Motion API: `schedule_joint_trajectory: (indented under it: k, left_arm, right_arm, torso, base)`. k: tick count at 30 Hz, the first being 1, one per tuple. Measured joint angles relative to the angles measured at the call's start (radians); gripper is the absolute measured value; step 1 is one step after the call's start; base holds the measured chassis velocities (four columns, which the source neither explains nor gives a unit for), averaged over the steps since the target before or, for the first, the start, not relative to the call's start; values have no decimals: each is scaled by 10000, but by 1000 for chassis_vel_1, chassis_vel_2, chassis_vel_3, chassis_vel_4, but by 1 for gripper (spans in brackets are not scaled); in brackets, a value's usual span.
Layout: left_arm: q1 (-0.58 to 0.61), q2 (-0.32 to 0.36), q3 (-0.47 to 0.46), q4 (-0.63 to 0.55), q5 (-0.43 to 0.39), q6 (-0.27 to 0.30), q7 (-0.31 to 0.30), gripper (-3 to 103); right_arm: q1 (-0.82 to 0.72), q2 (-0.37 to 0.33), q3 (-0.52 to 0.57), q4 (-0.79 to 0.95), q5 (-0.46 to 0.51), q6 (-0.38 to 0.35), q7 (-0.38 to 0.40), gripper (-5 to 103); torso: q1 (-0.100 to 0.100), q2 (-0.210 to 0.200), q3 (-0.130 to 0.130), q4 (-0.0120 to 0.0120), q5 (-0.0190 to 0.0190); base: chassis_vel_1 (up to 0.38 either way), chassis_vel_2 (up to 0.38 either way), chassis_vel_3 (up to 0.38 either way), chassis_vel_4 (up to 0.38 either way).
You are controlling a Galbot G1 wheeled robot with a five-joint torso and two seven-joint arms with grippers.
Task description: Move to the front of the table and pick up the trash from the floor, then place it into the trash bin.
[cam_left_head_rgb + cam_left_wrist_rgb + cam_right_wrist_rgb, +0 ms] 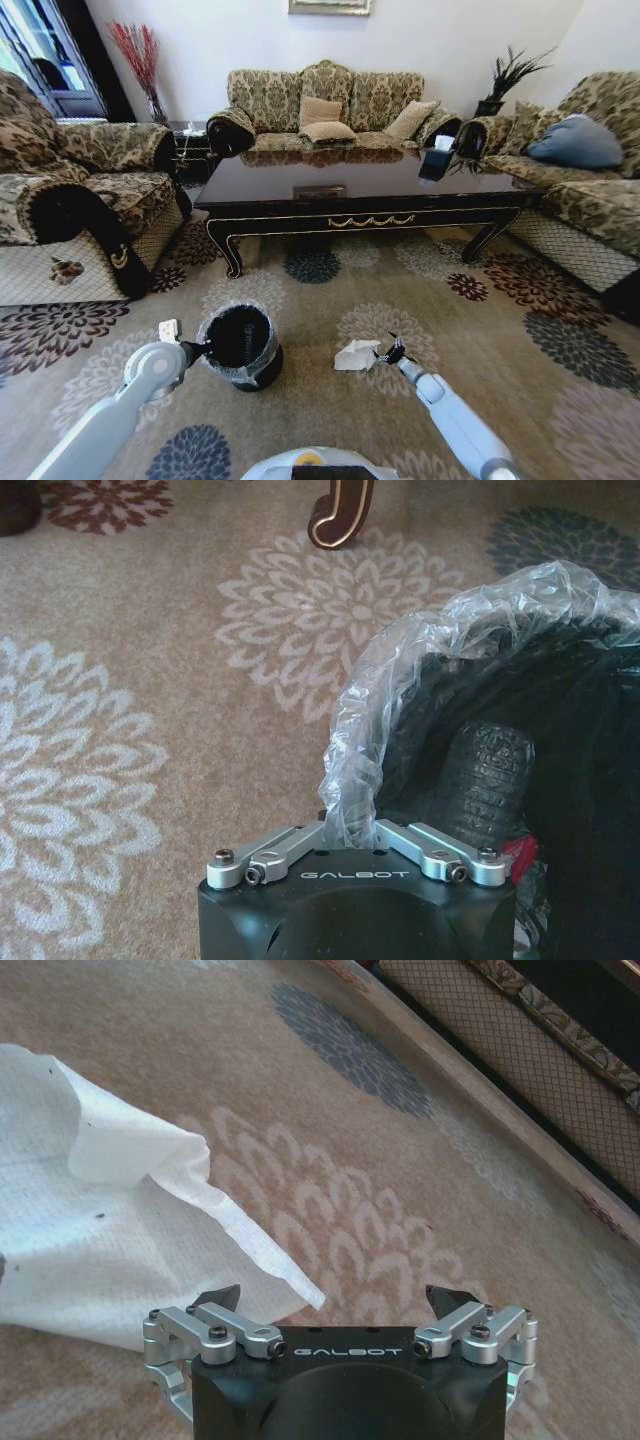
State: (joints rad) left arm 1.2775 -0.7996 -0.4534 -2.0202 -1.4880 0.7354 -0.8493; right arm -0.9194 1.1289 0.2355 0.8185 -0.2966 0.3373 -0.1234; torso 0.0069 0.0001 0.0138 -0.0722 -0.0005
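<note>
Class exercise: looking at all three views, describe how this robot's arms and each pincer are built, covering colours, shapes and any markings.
Both arms are smooth, rounded, pale grey-white tubes with bulbous joints. The left pincer and the right pincer each sit on a glossy black housing printed GALBOT in white. Silver metal linkage bars with dark screws hinge from that housing. The right one ends in small black pointed tips. A small white block sits on the left wrist.

Home living room: sofas [325, 105], coffee table [360, 190], carpet [330, 340].
</note>
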Motion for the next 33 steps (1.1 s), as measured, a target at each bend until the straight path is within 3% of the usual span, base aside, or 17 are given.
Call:
schedule_joint_trajectory:
  k: [5,7,9,16,18,21,23,24,27,30,32,33]
  left_arm:
    - [-131,-82,132,78,5,0,1,0]
    - [-168,-95,161,123,9,0,0,0]
    - [-174,-96,165,140,11,0,0,0]
    - [-134,-89,55,203,19,0,13,0]
    - [-128,-89,38,209,18,0,22,0]
    - [-118,-146,21,246,20,0,31,0]
    - [-119,-164,23,249,21,0,34,0]
    - [-135,-204,58,257,46,0,36,0]
    - [-184,-263,136,264,96,0,36,0]
    - [-274,-330,230,273,148,0,37,0]
    - [-291,-338,244,275,160,0,38,0]
    - [-300,-343,251,280,172,0,38,0]
  right_arm:
    - [189,83,-9,-391,2,44,0,103]
    - [260,109,-34,-479,1,63,-2,95]
    - [282,121,-45,-499,2,70,-2,95]
    - [410,239,-238,-563,15,110,-7,62]
    - [407,229,-250,-556,15,113,-10,62]
    - [349,106,-268,-475,15,126,-21,45]
    - [333,85,-265,-461,15,129,-21,45]
    - [290,38,-249,-427,15,134,-22,35]
    - [209,-40,-216,-335,24,143,-21,29]
    - [60,-162,-199,-119,60,144,1,13]
    - [30,-167,-195,-71,65,144,25,13]
    - [7,-167,-191,-41,72,144,49,8]
  torso:
    - [0,0,0,0,3]
    - [0,0,0,-1,3]
    - [0,0,0,0,4]
    - [0,0,0,2,4]
    - [1,0,0,2,6]
    - [1,0,0,2,4]
    - [1,0,0,2,3]
    - [1,0,0,1,5]
    - [0,0,0,1,6]
    - [1,0,0,-1,4]
    - [1,0,0,-1,5]
    - [1,0,0,0,6]
  base:
    - [0,0,0,0]
    - [0,0,0,0]
    - [0,0,0,0]
    - [0,0,0,0]
    - [0,0,0,0]
    - [0,0,0,0]
    - [0,0,0,0]
    - [0,0,0,0]
    - [0,0,0,0]
    - [0,0,0,0]
    - [0,0,0,0]
    - [0,0,0,0]
